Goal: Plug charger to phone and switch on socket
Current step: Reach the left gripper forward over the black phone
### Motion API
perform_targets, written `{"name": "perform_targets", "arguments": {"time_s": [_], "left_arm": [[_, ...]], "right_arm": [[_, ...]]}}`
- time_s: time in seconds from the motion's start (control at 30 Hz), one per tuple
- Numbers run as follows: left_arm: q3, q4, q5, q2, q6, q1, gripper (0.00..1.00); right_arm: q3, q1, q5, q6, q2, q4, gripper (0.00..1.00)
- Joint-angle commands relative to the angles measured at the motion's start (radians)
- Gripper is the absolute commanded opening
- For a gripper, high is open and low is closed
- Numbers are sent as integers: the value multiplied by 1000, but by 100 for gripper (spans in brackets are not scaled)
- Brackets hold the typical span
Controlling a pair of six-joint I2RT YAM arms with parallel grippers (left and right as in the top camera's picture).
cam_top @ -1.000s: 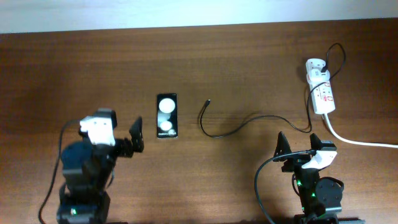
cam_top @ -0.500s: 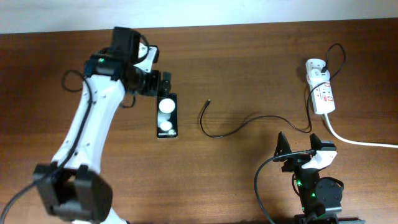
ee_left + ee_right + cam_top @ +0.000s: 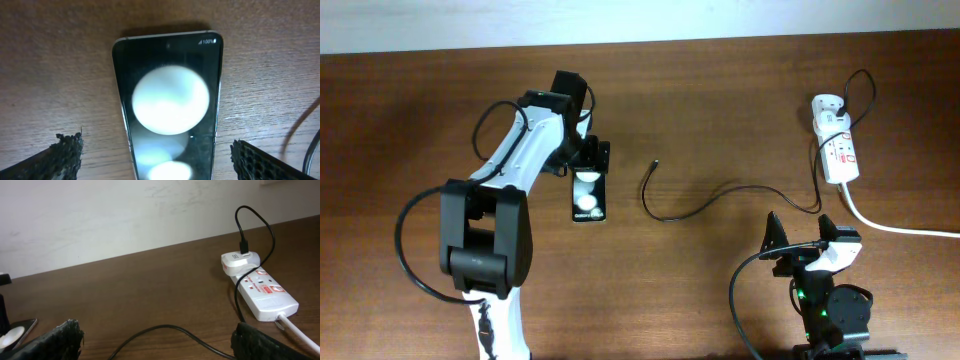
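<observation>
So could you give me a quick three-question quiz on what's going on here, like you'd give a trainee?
1. True or false: the charger's free tip is already plugged into the phone.
2. Which claw is at the phone? A) the left claw B) the right one C) neither
3. Fill in: the charger's other end goes into a white ___ on the socket.

Key:
1. False; the tip lies apart from the phone.
2. A
3. adapter
</observation>
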Motion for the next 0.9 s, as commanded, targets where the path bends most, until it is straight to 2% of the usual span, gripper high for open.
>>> {"name": "perform_targets", "arguments": {"time_s": [0.0, 0.17, 0.33, 0.87], "left_arm": [[11, -13, -11, 20, -47, -36, 99], [11, -45, -14, 62, -126, -43, 99], [7, -52, -63, 65, -125, -43, 99], [-96, 36, -37, 67, -134, -67, 100]], "right_arm": [[-5, 6, 15, 5, -5, -5, 99], [-5, 6, 14, 5, -5, -5, 99], [-5, 6, 15, 5, -5, -5, 99], [-5, 6, 14, 5, -5, -5, 99]]}}
